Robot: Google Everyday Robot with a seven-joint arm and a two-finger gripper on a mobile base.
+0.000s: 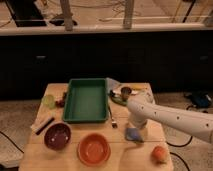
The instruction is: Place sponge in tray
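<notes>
Sponge (134, 135), small blue-grey pad, lies on table (120, 151) under hand (135, 126), grip unclear.

Two bowls (58, 136) (94, 149), one tray (67, 102), one sponge (133, 134), one orange fruit (159, 153).

A robotics lab is suggested: cables (12, 142) are seen on the floor (20, 112), a gripper (134, 125) low over the wooden table (125, 156).
</notes>
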